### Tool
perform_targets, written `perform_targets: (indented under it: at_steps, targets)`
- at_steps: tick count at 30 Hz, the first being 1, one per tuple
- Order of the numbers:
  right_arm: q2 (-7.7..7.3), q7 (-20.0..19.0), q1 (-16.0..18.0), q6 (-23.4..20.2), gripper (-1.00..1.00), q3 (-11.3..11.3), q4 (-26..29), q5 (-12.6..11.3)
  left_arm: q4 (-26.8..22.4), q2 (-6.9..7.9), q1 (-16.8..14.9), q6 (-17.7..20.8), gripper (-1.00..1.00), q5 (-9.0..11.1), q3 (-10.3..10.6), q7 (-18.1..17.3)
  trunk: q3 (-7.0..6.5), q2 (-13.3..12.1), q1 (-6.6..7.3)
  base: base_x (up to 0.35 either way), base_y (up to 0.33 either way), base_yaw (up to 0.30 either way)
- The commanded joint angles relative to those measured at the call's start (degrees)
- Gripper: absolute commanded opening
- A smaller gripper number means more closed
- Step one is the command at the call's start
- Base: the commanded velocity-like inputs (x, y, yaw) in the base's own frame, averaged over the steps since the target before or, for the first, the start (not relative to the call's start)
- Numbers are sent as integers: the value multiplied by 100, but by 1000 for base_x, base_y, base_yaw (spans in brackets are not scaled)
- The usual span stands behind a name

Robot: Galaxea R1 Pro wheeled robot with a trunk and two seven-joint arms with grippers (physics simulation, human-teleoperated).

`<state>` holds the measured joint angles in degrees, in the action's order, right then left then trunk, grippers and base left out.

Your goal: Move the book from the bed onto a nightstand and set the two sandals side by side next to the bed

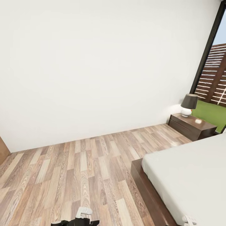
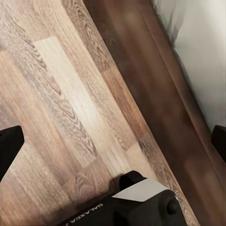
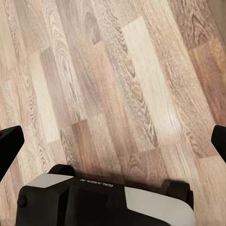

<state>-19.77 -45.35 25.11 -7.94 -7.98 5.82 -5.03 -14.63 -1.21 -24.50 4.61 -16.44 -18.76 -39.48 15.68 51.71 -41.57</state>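
Observation:
The bed (image 1: pixel 191 171), with a pale mattress on a dark brown platform frame, fills the lower right of the head view. A dark brown nightstand (image 1: pixel 192 126) stands beyond it against the white wall. The book and the two sandals are out of view. My left gripper (image 2: pixel 113 143) hangs open over the plank floor beside the bed frame (image 2: pixel 155 84), with nothing between its fingers. My right gripper (image 3: pixel 113 143) is open too, above bare floor planks.
A lamp (image 1: pixel 188 105) with a dark shade and a small white item (image 1: pixel 198 120) sit on the nightstand. A tall dark-framed window (image 1: pixel 207 53) is at the right. A brown wooden edge (image 1: pixel 3 150) shows at far left. Wood floor (image 1: pixel 78 169) stretches to the wall.

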Motion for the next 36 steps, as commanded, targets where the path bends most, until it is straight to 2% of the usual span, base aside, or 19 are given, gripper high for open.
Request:
perform_targets:
  at_steps: [1,36]
  targets:
    - [-1,-19,3,-59,100,-11,-1,-53,-13,-8,-2,49,100,-35,-49,-33,-11,-36,22,0,0,0]
    - [-1,0,3,-50,100,-11,7,-77,-13,-11,-2,49,100,-35,-49,-24,-639,-1440,791,0,0,0]
